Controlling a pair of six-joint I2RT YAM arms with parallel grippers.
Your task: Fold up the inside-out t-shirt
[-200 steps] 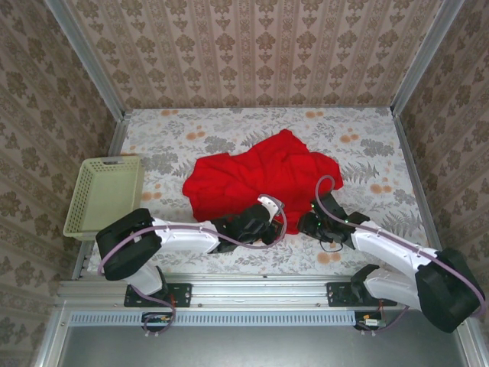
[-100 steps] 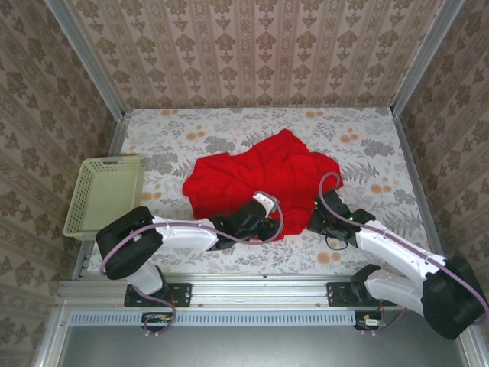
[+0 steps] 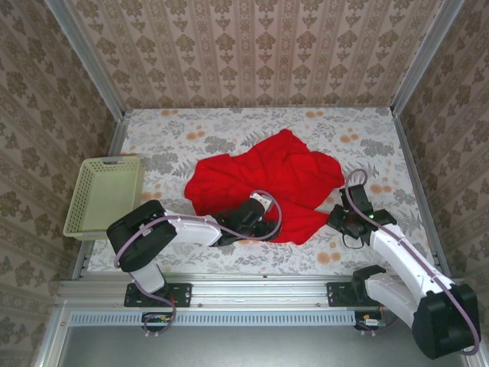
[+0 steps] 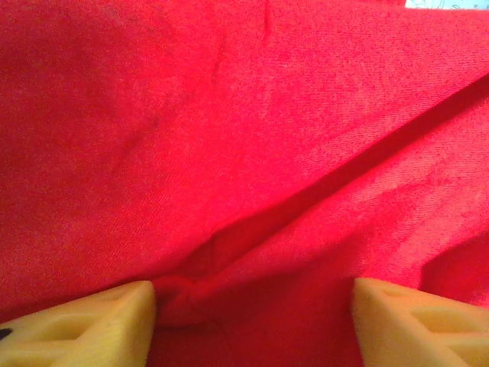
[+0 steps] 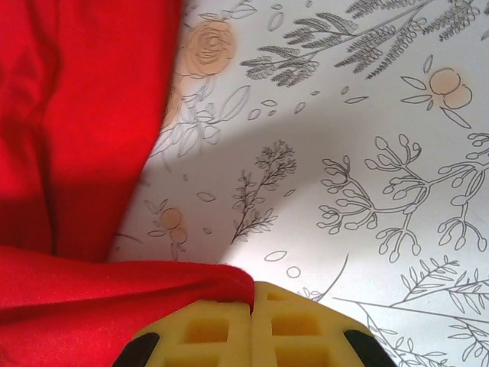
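- The right gripper [image 3: 341,222] now sits further toward the right of the top view than it did a second ago, and it has drawn the near corner of the plain bright red soft cloth t-shirt [image 3: 267,180] out with it.
- In the right wrist view its yellow foam pads [image 5: 206,329] meet with no gap, and a thin red hem is pinched at their upper tip. It is clamped on the shirt's edge.
- The shirt lies crumpled in the middle of the top view on the floral-printed table cover [image 3: 229,126]. Its lower right edge now reaches out as a longer flap, where earlier it ended in a rounder lump.
- The left gripper [image 3: 263,225] is at the shirt's lower edge, centre-bottom of the cloth, shifted only a little to the left.
- In the left wrist view its two yellow fingers [image 4: 99,325] stand wide apart in the lower corners of the frame. Red cloth is spread between them and a small ruck rises beside the left one. It grips nothing that I can see.
- The pale yellow-green plastic basket [image 3: 103,195] stands at the left, apart from the shirt.
- Judgement: this is spreading, not folding. The pull flattens one side, but the cloth is mostly rumpled and needs more smoothing first.
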